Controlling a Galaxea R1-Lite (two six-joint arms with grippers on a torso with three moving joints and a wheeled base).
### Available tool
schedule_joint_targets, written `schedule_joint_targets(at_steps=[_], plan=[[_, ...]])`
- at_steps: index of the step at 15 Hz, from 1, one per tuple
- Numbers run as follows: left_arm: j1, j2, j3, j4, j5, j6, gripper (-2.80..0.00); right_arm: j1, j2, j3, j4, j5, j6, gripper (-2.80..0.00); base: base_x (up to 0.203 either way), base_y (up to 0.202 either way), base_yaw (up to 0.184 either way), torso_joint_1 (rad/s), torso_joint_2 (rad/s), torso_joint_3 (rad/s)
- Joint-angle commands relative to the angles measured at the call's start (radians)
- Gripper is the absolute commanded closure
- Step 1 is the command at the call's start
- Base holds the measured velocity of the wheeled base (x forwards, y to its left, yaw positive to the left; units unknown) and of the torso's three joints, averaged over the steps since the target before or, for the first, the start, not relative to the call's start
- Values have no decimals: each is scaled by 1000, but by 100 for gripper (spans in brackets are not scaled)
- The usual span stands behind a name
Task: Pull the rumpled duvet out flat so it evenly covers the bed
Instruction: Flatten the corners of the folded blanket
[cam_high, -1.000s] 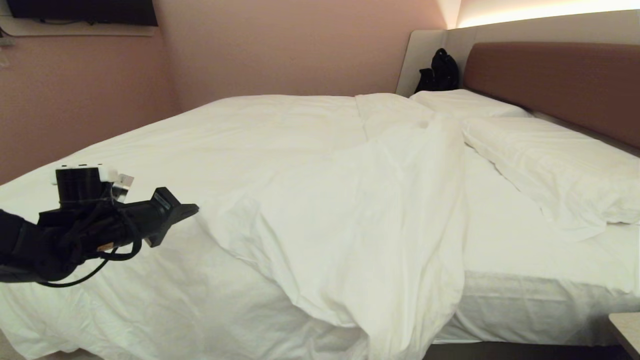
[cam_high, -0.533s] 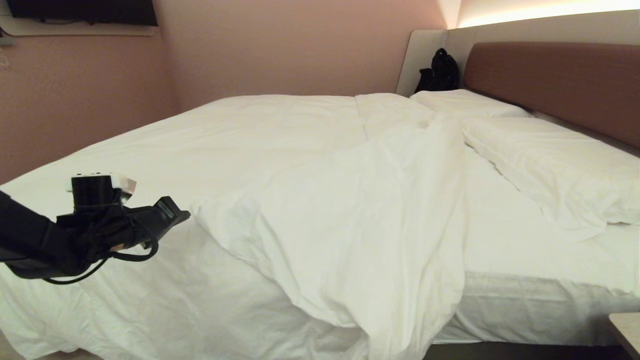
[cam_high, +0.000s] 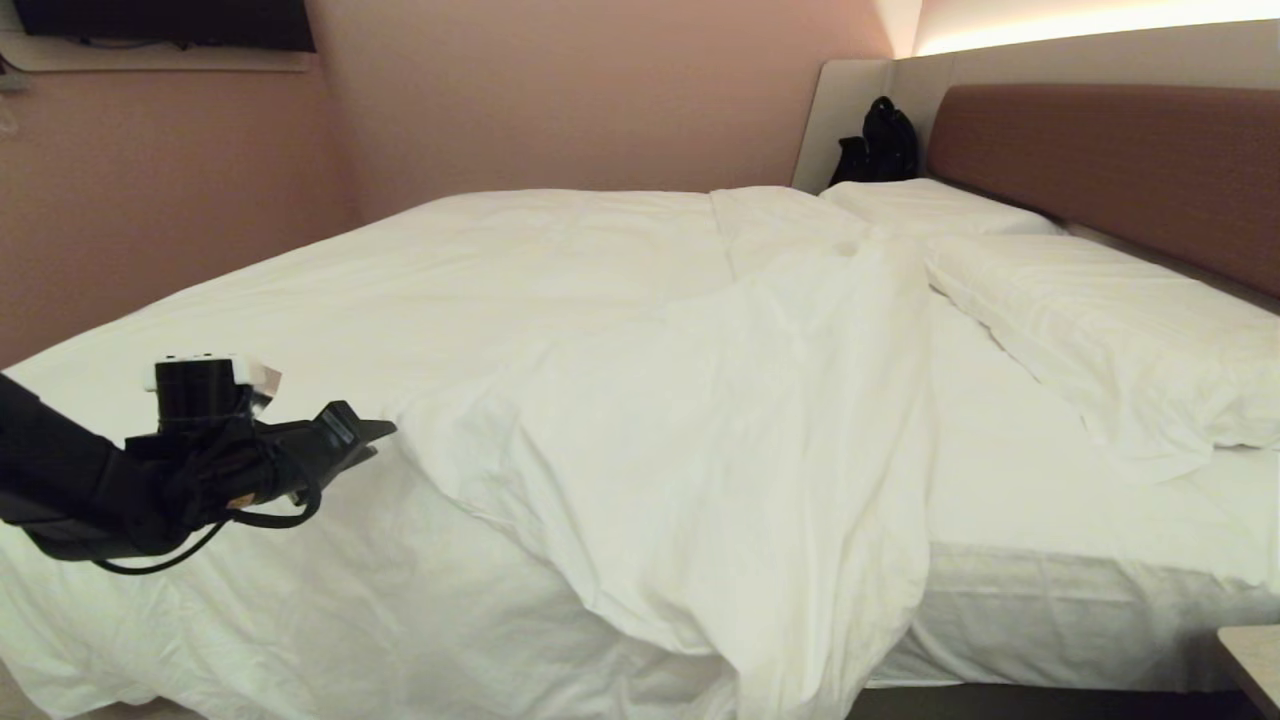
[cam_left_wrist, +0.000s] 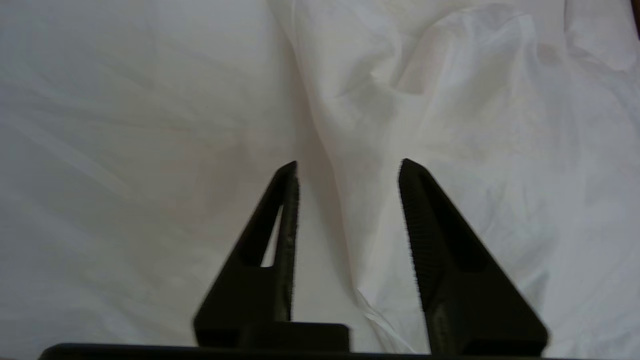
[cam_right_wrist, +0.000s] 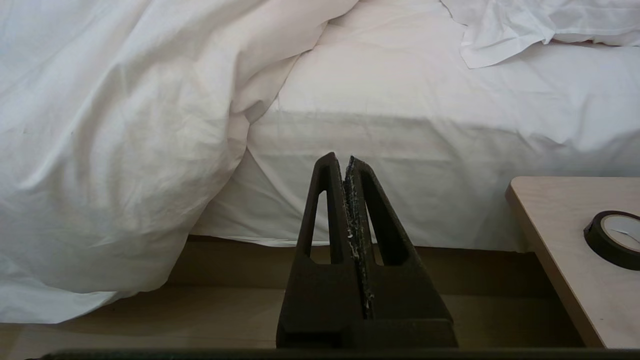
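The white duvet (cam_high: 600, 400) lies rumpled on the bed (cam_high: 1050, 600), with a folded-over flap bunched across the middle and draping off the near side. My left gripper (cam_high: 365, 440) hovers low over the duvet at the flap's left edge. Seen from the left wrist, the left gripper (cam_left_wrist: 348, 167) is open and a ridge of the duvet (cam_left_wrist: 450, 100) runs between the jaws, ungripped. My right gripper (cam_right_wrist: 340, 159) is shut and empty, parked low beside the bed (cam_right_wrist: 400, 150), with the duvet (cam_right_wrist: 100, 150) hanging to one side.
Two white pillows (cam_high: 1100, 330) (cam_high: 930, 205) lie along the brown headboard (cam_high: 1120, 160). A black bag (cam_high: 880, 140) sits in the far corner. A bedside table (cam_right_wrist: 565, 240) with a roll of black tape (cam_right_wrist: 615, 237) stands by the right gripper.
My left arm has sunk a little toward the duvet and its jaws have opened. The duvet and the right arm have not moved.
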Motion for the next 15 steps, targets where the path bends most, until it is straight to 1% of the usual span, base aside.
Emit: schedule_joint_targets(at_steps=[1, 3, 7, 10, 13, 15], plan=[[1, -10, 4, -4, -6, -6, -280, 0, 1, 0, 0, 0, 0, 0, 0, 0, 0, 0, 0, 0], [0, -7, 6, -8, -39, -10, -280, 0, 1, 0, 0, 0, 0, 0, 0, 0, 0, 0, 0, 0], [-16, 18, -45, -9, -112, -79, -280, 2, 1, 0, 0, 0, 0, 0, 0, 0, 0, 0, 0, 0], [-35, 59, -84, -9, -118, -104, -280, 0, 1, 0, 0, 0, 0, 0, 0, 0, 0, 0, 0, 0], [-64, 88, -106, -9, -108, -99, -280, 1, 1, 0, 0, 0, 0, 0, 0, 0, 0, 0, 0, 0], [-67, 99, -110, -9, -105, -95, -280, 0, 1, 0, 0, 0, 0, 0, 0, 0, 0, 0, 0, 0]])
